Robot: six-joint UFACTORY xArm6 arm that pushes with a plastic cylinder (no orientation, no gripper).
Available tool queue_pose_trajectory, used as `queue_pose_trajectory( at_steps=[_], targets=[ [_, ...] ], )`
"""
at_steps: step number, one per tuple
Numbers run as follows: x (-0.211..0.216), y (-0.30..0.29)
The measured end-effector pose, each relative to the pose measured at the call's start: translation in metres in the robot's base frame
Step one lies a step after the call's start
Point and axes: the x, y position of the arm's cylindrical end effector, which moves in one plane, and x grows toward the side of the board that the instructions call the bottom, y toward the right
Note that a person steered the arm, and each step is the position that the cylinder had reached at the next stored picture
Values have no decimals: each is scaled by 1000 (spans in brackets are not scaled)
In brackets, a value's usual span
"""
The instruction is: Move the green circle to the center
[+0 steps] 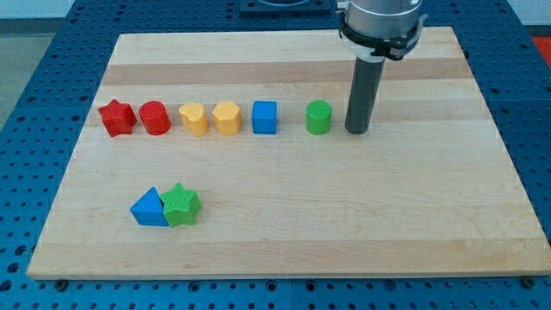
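Tip [356,131] stands just right of green circle [318,118], apart.

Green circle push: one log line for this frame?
my tip: right of green circle, small gap | circle: in block row, right of blue cube | not centered

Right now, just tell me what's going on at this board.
A single arm is pushing blocks around a wooden board with a dark rod. My tip sits just to the view's right of the green circle, close beside it. That circle ends a row with a blue cube, two yellow blocks, a red circle and a red star. A blue triangle and green star touch lower left.
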Motion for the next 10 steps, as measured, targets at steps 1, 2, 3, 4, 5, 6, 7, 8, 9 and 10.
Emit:
queue_pose_trajectory(
  at_steps=[1, 2, 3, 4, 5, 6, 7, 8, 9, 10],
  targets=[
    [-10, 0],
    [-11, 0],
    [-11, -4],
    [-11, -8],
    [-11, -13],
    [-11, -18],
    [-11, -26],
    [-11, -31],
    [-11, -32],
    [-11, -33]
  ],
)
